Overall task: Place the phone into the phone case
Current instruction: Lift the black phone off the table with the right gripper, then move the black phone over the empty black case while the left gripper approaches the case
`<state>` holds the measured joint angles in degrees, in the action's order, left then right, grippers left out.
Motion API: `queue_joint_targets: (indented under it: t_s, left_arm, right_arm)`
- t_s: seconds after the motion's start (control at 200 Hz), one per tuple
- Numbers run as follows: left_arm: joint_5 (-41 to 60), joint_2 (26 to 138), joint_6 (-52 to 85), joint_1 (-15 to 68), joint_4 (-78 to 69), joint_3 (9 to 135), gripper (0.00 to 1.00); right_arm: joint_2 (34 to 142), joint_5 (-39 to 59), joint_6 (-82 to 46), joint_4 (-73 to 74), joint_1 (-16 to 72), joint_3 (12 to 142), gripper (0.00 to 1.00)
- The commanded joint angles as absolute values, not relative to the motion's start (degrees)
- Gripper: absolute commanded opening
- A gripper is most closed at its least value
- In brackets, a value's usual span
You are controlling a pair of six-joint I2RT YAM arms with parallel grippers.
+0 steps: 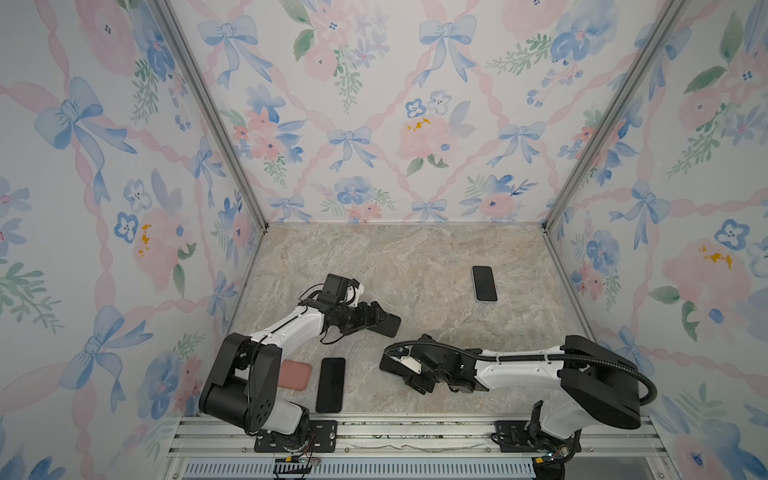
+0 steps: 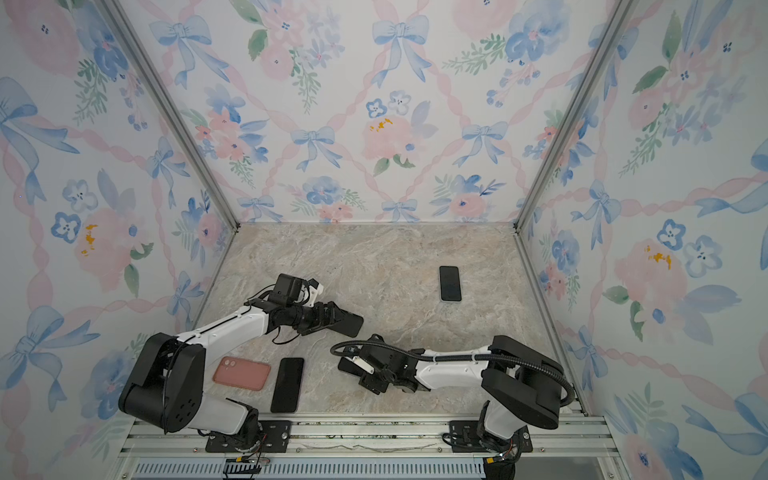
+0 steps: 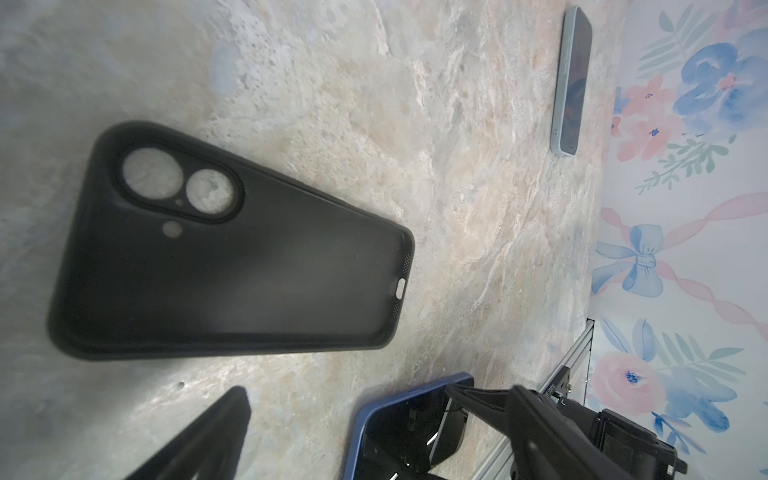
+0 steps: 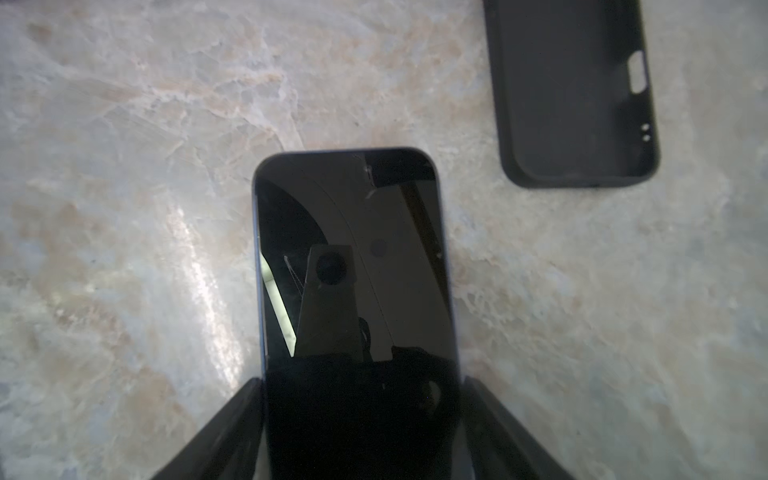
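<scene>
**Inspector:** What was noted behind the left gripper?

**Technician:** Well behind it, beside its arm's base, a pink case and a black phone were seen lying side by side on the marble table.

**Inspector:** How was the left gripper itself found?

**Technician:** Its fingers were found spread wide, with nothing held. The black case was seen lying flat, hollow side up, just ahead of and below the fingertips.

**Inspector:** What was recorded at the right gripper?

**Technician:** The blue-edged phone was seen lying screen up on the table between that gripper's fingers, with one finger set at each long edge. Whether the phone was actually clamped could not be told. The black case was located near, ahead of the fingertips and off to one side, apart from the phone. The phone was not yet seated in it.

**Inspector:** Was anything noted farther on?

**Technician:** A pale-edged phone was seen lying screen up, well apart from both grippers and farther out over the table than the right gripper.
</scene>
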<state>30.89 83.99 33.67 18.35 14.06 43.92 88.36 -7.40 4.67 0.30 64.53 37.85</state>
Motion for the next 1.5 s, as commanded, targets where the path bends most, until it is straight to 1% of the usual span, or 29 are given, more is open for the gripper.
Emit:
queue_joint_targets:
  t_s: [0.0, 0.205, 0.3, 0.38, 0.57, 0.63, 0.68, 0.735, 0.775, 0.89, 1.02, 1.225, 1.285, 1.495]
  left_arm:
    - [30.9, 84.9, 34.2, 18.7, 15.0, 43.5, 0.97]
    - [31.7, 86.2, 34.7, 21.7, 14.9, 42.6, 0.94]
    - [32.1, 85.9, 35.2, 22.8, 14.8, 42.6, 0.91]
    - [32.2, 85.1, 35.2, 22.7, 14.8, 40.3, 0.91]
    - [32.3, 84.4, 35.3, 21.7, 14.8, 39.7, 0.91]
    - [32.3, 84.3, 35.2, 21.4, 14.7, 39.4, 0.91]
    - [32.3, 84.2, 35.1, 21.0, 14.5, 38.9, 0.91]
    - [32.5, 83.9, 35.0, 20.4, 14.4, 38.5, 0.91]
    - [32.6, 83.5, 35.0, 20.1, 14.4, 38.2, 0.91]
    - [32.5, 82.4, 34.9, 19.4, 14.5, 37.5, 0.91]
    - [32.5, 81.6, 35.9, 19.3, 14.3, 37.3, 0.91]
    - [32.9, 80.8, 36.7, 19.7, 13.7, 36.8, 0.91]
    - [32.9, 80.7, 36.6, 19.7, 13.6, 36.7, 0.91]
    - [32.7, 80.3, 37.0, 19.9, 12.9, 36.1, 0.91]
  right_arm:
    - [85.7, -13.1, -0.5, -3.9, 63.2, 35.8, 0.75]
    - [83.9, -13.6, -5.1, -0.5, 62.8, 32.7, 0.75]
    - [84.0, -11.2, -5.2, 1.6, 62.9, 32.1, 0.75]
    - [83.3, -9.5, -3.7, 1.0, 63.2, 32.4, 0.78]
    - [80.7, -6.3, 4.2, -9.3, 63.0, 38.5, 0.88]
    - [80.3, -3.8, 7.1, -13.6, 62.3, 41.1, 0.91]
    - [80.0, 1.2, 10.3, -16.9, 61.1, 43.3, 0.92]
    - [80.5, 1.0, 14.0, -20.3, 60.8, 46.1, 0.92]
    - [81.1, 1.5, 16.6, -22.8, 59.9, 48.2, 0.92]
    - [84.2, 7.7, 21.6, -30.7, 56.1, 54.0, 0.93]
    - [90.4, 7.3, 26.7, -39.7, 54.9, 61.5, 0.94]
    - [94.5, 8.8, 29.2, -40.4, 53.9, 66.1, 0.93]
    - [97.2, 9.1, 29.6, -40.8, 53.7, 67.2, 0.93]
    - [101.8, 8.5, 30.3, -41.9, 53.5, 69.3, 0.93]
